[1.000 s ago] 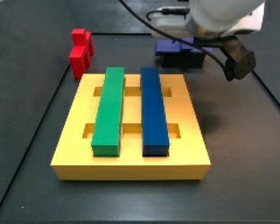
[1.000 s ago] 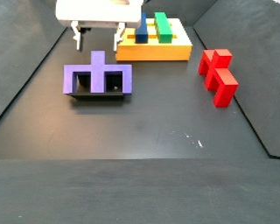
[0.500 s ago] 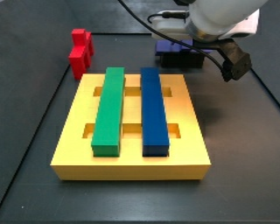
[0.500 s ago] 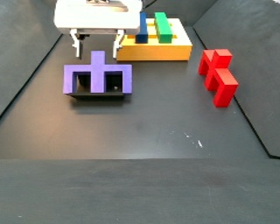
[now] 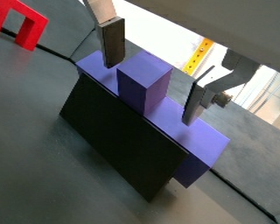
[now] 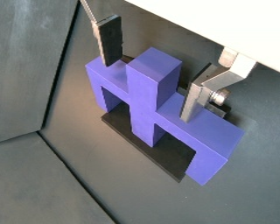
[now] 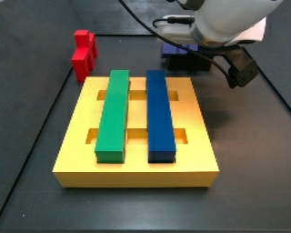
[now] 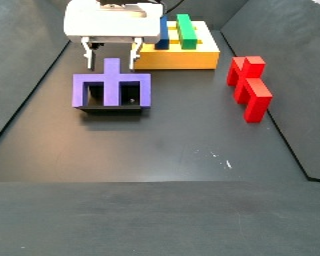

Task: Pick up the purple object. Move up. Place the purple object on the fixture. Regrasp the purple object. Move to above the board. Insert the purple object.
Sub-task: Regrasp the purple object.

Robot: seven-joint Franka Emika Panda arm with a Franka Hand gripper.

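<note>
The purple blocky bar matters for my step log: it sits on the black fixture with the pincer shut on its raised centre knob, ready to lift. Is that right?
Not quite. The purple blocky bar does sit on the black fixture, but the pincer is open: both wrist views show its fingers standing apart on either side of the raised centre knob, not touching it.

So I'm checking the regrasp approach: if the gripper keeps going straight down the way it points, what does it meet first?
Probably the purple object on the fixture: the open gripper straddles its raised centre knob, so the fingers would likely reach the bar's top. Depth is unclear.
</note>
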